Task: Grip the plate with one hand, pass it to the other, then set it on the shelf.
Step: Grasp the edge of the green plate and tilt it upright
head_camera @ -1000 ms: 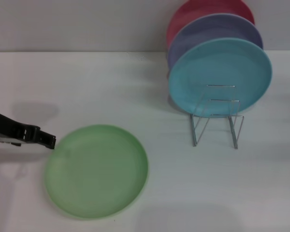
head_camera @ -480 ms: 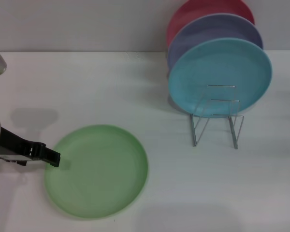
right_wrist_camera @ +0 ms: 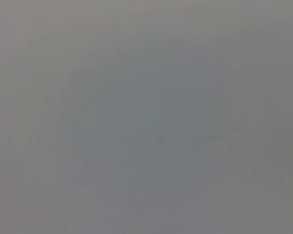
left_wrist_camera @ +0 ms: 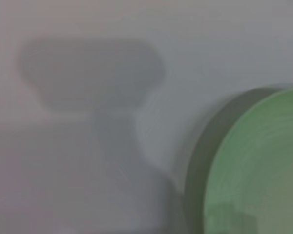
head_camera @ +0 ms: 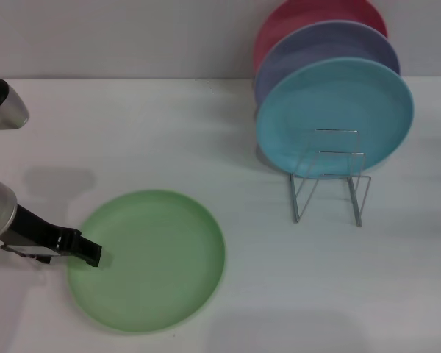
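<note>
The light green plate [head_camera: 147, 259] lies flat on the white table at the front left. Its rim also shows in the left wrist view [left_wrist_camera: 254, 165]. My left gripper [head_camera: 90, 254] reaches in from the left edge, its black tip at the plate's left rim. The silver wire shelf [head_camera: 331, 180] stands at the right. Its front slots are empty. My right gripper is out of view; the right wrist view shows only bare grey surface.
A turquoise plate [head_camera: 335, 118], a lavender plate [head_camera: 323, 48] and a red plate [head_camera: 309, 15] stand upright in the shelf's rear slots. The white table [head_camera: 206, 140] runs back to a grey wall.
My left gripper has moved forward and to the right, from beside the plate's upper left rim down onto its left rim. The plate has not moved.
</note>
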{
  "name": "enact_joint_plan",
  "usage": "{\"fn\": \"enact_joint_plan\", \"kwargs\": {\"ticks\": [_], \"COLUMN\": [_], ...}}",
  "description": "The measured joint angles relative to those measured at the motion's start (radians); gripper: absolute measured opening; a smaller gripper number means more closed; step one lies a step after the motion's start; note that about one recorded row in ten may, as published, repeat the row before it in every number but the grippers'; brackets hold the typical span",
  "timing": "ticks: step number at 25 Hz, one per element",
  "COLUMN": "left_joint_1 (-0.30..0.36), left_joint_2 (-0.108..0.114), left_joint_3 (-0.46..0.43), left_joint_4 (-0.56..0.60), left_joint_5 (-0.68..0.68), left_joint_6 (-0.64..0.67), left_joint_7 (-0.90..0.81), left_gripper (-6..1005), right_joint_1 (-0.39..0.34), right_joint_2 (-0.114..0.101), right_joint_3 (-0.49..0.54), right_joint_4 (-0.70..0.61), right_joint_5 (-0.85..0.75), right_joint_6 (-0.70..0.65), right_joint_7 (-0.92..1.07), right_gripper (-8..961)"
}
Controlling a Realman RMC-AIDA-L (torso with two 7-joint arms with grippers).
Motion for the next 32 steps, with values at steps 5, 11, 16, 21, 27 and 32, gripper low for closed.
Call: {"fn": "enact_joint_plan", "kwargs": {"ticks": [5,11,16,21,27,32], "left_joint_1": [-0.005,-0.008,-0.009,-0.008,-0.010,-0.014], "left_joint_2": [0.000,0.000,0.000,0.000,0.000,0.001], "left_joint_3": [0.009,0.012,0.019,0.019,0.022,0.025], "left_joint_4": [0.009,0.019,0.022,0.022,0.035,0.047], "left_joint_5": [0.000,0.000,0.000,0.000,0.005,0.006], "left_joint_6": [0.006,0.014,0.017,0.027,0.031,0.031], "left_joint_7": [0.000,0.001,0.001,0.001,0.001,0.009], "left_gripper": [845,844,843,841,840,671], "right_joint_1": [0.000,0.000,0.000,0.000,0.001,0.001], "right_joint_2": [0.000,0.000,0.000,0.000,0.000,0.000], "right_joint_3": [0.000,0.000,0.000,0.000,0.000,0.000], "right_joint_4": [0.000,0.000,0.000,0.000,0.000,0.000], "right_joint_5": [0.000,0.000,-0.001,-0.002,-0.002,-0.002], "right_joint_6": [0.001,0.001,0.001,0.001,0.001,0.001], "right_joint_7": [-0.001,-0.001,-0.002,-0.002,-0.002,-0.002], "right_gripper": [717,717,717,717,717,717]}}
